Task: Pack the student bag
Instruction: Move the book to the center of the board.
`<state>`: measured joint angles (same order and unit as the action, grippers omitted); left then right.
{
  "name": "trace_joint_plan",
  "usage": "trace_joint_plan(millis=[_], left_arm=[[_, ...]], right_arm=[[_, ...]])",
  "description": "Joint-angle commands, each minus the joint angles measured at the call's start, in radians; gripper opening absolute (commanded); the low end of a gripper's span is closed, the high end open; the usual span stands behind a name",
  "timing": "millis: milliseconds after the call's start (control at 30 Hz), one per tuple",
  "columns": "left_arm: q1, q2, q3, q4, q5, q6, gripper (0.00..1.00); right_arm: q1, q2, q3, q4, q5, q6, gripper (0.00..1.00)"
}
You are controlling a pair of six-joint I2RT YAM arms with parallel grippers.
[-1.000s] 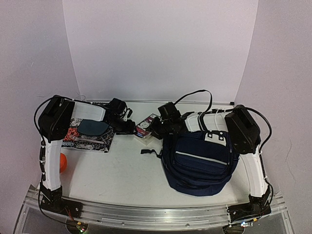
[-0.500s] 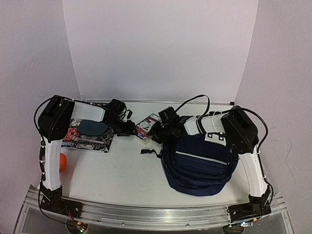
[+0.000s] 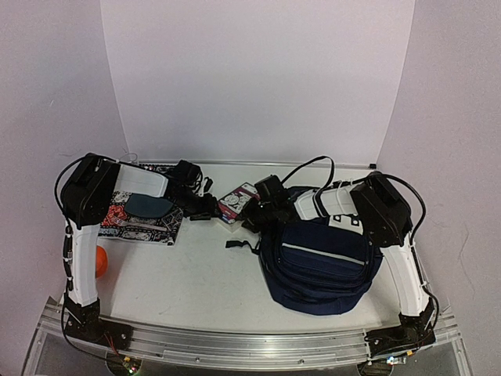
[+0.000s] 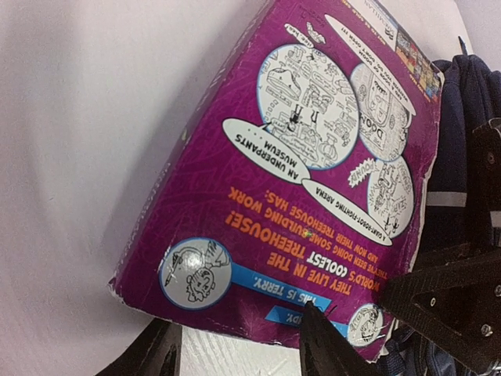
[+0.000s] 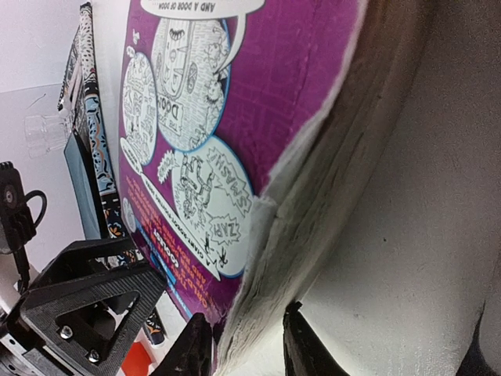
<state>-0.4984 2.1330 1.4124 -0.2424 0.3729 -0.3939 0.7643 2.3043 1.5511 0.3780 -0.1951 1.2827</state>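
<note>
A purple book (image 3: 237, 204) lies between your claws: right claw (image 5: 243, 345) pinching its page edge, left claw (image 4: 239, 348) half-open opposite. The student bag (image 3: 321, 262) sits rightward, nearer your right arm.

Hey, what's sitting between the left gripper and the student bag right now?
A purple paperback book lies between the left gripper and the student bag, as the top external view shows.

2 YAM arms, white + blk.
Left arm (image 3: 81, 262) & right arm (image 3: 405, 272): white link shells, blk joint housings, blk bases, blk cables looping off elbows, tiny lit LEDs nr bases. Left gripper (image 4: 239, 348) & right gripper (image 5: 244, 345): matte blk fingers w/ triangular cut-outs, silver screws.
</note>
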Motion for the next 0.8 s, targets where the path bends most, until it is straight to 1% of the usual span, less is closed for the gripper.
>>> trace_joint_plan(millis=[0, 200, 267, 467, 633, 767], left_arm=[[-0.012, 0.008, -0.037, -0.006, 0.043, -0.022, 0.50], [-0.040, 0.020, -0.046, 0.006, 0.051, -0.029, 0.42], [-0.047, 0.022, -0.051, 0.008, 0.054, -0.034, 0.40], [-0.062, 0.024, -0.079, 0.020, 0.057, -0.044, 0.37], [-0.069, 0.020, -0.101, 0.031, 0.066, -0.053, 0.36], [-0.085, 0.015, -0.113, 0.042, 0.075, -0.060, 0.35]], right_arm=[[0.000, -0.022, 0.063, 0.028, -0.025, -0.008, 0.33], [0.000, -0.023, 0.058, 0.079, -0.039, 0.009, 0.32], [0.000, -0.025, 0.052, 0.092, -0.041, 0.014, 0.30], [0.000, -0.023, 0.041, 0.122, -0.050, 0.037, 0.25], [0.000, -0.032, 0.029, 0.159, -0.060, 0.053, 0.25], [-0.002, -0.007, 0.039, 0.160, -0.063, 0.067, 0.26]])
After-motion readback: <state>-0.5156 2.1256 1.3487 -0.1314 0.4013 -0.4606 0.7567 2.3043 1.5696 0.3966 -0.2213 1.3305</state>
